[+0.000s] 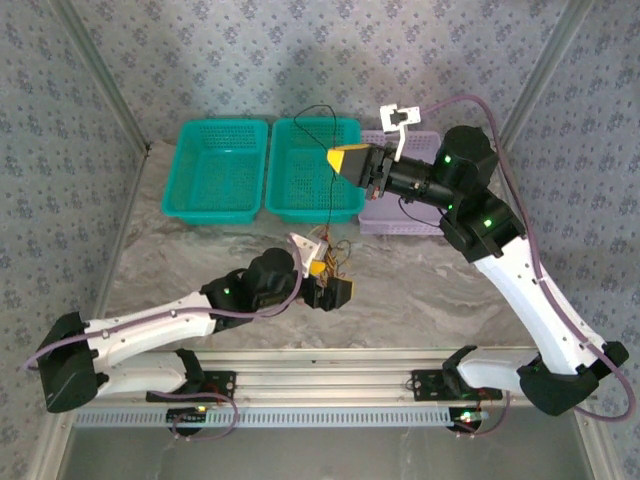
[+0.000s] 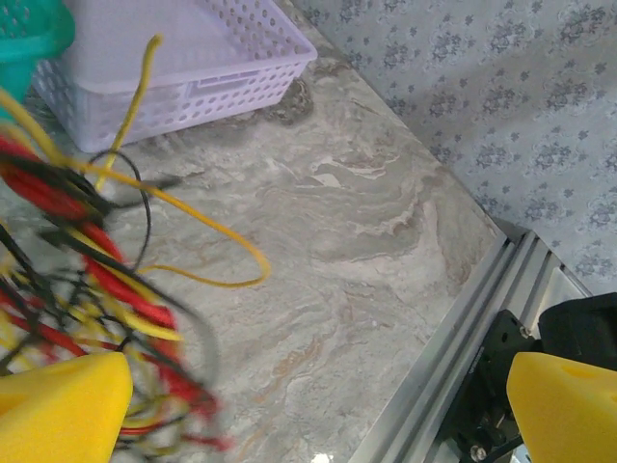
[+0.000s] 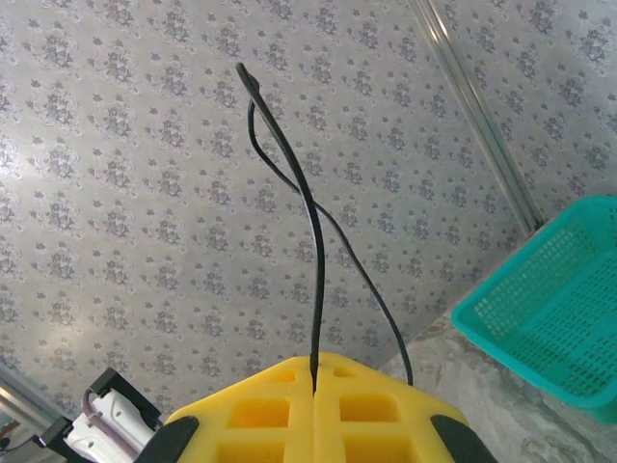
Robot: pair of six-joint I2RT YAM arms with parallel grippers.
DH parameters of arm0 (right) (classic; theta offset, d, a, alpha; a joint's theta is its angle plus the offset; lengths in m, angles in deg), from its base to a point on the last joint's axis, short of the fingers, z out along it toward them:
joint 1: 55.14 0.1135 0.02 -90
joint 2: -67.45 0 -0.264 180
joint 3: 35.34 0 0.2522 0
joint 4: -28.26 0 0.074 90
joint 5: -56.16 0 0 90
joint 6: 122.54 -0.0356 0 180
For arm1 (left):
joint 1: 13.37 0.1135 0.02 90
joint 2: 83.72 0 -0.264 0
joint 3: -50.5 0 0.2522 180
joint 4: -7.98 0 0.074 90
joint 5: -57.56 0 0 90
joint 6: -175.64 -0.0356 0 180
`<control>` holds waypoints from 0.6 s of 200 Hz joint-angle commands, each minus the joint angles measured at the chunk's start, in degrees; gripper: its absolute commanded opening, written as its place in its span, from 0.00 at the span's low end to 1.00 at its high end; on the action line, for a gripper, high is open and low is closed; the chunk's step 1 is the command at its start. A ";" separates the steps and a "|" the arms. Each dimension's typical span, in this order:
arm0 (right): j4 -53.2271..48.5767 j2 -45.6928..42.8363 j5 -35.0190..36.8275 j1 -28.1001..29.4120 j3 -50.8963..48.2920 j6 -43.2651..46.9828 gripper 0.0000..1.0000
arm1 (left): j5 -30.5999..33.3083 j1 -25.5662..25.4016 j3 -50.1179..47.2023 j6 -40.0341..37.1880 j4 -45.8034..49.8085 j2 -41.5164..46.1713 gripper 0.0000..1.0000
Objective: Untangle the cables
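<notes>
Seen from above, two white-and-black robot arms are reaching over a grey marbled tabletop (image 1: 430,290) inside a booth lined with patterned wallpaper. The right gripper (image 3: 313,391) is hanging high above the table, near the baskets at the far edge. Its yellow foam-padded jaws are pressing together on a thin black cable (image 3: 315,251). The wire is sticking up from the seam between the pads and doubling over in a narrow loop. In the overhead view it is trailing down to a small tangled bundle of thin yellow, red and black cables (image 1: 335,255) hanging above the middle of the table. Holding the strand this high is probably meant to draw it taut and out of the knot.

The left gripper (image 2: 308,415) is hovering low just beside that bundle with its jaws spread wide, gripping nothing. One yellow pad is sitting right by the wires, the other well apart toward the aluminium rail (image 2: 453,338). It seems placed to pin or take the rest of the tangle. The bundle is blurring in the left wrist view, so whether the near pad is touching the wires is hard to say.

Two teal plastic mesh baskets (image 1: 225,122) and one pale lavender basket (image 1: 390,222) are standing in a row at the back — likely waiting for separated cables.
</notes>
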 commanded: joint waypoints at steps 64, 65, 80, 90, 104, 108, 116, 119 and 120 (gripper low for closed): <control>0.33 -0.45 0.89 0.67 2.15 1.64 0.00 | 5.52 -0.43 0.02 -0.26 7.45 1.74 1.00; 0.32 -0.48 0.89 0.67 2.15 1.61 0.00 | 5.50 -0.43 0.06 -0.28 7.55 1.31 1.00; 0.03 -0.50 0.98 1.00 2.33 1.67 0.00 | 5.89 -0.57 1.51 -0.64 8.27 -1.26 1.00; -0.03 -0.59 1.06 1.11 2.33 1.59 0.00 | 6.53 -0.60 2.53 -0.91 8.71 -2.80 1.00; -0.21 -0.80 1.16 1.34 2.42 1.71 0.00 | 8.37 -0.60 4.06 -1.41 10.14 -4.60 1.00; -0.26 -0.83 1.15 1.38 2.50 1.72 0.00 | 8.86 -0.60 4.50 -1.59 10.58 -5.09 1.00; -0.39 -0.92 1.00 1.46 2.67 1.75 0.00 | 9.87 -0.60 5.37 -1.92 11.57 -5.84 1.00; -0.52 -0.94 0.98 1.39 2.68 1.76 0.00 | 10.21 -0.60 5.64 -2.03 11.89 -6.10 1.00; -0.55 -1.02 0.98 1.43 2.68 1.71 0.00 | 10.31 -0.60 5.68 -2.09 11.96 -6.17 1.00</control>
